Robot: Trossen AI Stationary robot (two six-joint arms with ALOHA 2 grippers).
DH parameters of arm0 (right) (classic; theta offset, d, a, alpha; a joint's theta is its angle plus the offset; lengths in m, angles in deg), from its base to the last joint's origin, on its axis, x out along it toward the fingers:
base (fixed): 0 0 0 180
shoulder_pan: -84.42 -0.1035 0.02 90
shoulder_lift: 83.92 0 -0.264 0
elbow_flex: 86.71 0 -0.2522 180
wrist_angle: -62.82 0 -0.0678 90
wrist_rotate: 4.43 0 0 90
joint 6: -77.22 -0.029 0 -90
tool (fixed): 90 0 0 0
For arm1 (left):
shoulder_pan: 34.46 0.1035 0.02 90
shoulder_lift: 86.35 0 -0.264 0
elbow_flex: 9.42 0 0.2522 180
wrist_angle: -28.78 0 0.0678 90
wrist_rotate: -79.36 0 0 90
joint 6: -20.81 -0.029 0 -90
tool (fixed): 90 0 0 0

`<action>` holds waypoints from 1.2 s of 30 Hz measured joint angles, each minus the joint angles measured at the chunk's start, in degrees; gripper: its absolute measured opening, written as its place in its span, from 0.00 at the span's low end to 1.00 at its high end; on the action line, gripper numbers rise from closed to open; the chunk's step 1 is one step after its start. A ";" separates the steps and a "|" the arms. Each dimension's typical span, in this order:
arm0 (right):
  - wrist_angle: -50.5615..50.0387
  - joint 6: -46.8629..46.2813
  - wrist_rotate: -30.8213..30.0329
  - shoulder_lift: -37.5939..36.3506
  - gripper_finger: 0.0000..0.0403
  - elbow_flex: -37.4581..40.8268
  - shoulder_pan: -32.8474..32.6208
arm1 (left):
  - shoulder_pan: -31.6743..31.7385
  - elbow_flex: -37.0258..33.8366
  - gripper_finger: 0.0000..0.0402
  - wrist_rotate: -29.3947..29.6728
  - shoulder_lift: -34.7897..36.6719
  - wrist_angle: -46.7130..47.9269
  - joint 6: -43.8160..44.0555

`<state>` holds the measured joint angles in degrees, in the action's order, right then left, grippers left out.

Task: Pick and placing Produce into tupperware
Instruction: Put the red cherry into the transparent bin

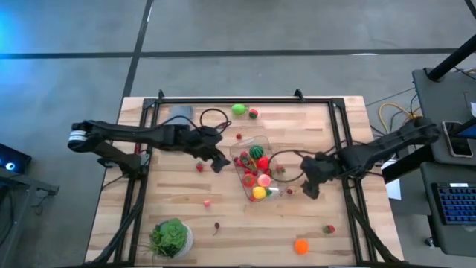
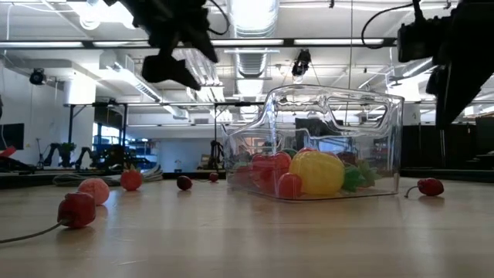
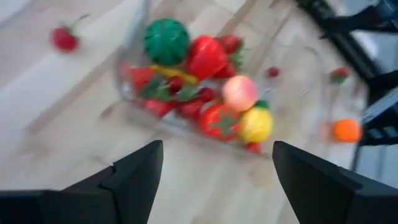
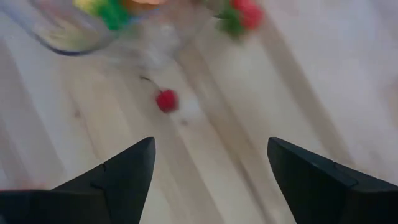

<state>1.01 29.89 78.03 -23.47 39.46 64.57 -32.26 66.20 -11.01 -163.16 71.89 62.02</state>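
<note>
Here both tools hung open and empty: left tool (image 1: 220, 163) beside the tupperware (image 1: 256, 173), right tool (image 1: 309, 186) above a red berry (image 4: 166, 100).

Lab: exposed ceiling ducts (image 2: 255, 19), concrete floor (image 1: 260, 26)

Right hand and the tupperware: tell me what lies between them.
In the high view, one small red cherry lies on the table between the right hand and the tupperware; the right wrist view shows it too, ahead of the open fingers.
</note>
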 joint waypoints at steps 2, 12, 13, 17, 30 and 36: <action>3.97 -1.64 0.00 2.11 0.75 1.09 -0.59 | 0.04 -0.02 0.72 1.06 1.61 4.60 -1.23; 6.17 -10.23 -1.12 12.17 0.75 -0.35 -5.09 | -0.07 -1.83 0.72 9.43 9.79 13.47 -8.17; 6.76 -10.54 -1.18 13.26 0.75 -0.58 -5.69 | -0.07 -2.55 0.72 10.24 10.63 13.19 -9.28; 8.27 -10.79 -3.25 17.54 0.75 -2.63 -8.64 | -0.07 -4.62 0.72 11.51 13.04 13.32 -10.28; 10.57 -7.49 -13.49 26.97 0.75 -4.18 -13.51 | -0.02 -7.13 0.72 16.54 15.29 12.70 -13.82; 16.15 -3.63 -11.72 28.35 0.75 -4.20 -13.33 | 0.00 -7.15 0.72 16.80 14.43 11.90 -14.18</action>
<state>17.16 26.25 66.31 4.87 35.26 51.24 -32.26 59.06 5.79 -148.72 83.79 47.84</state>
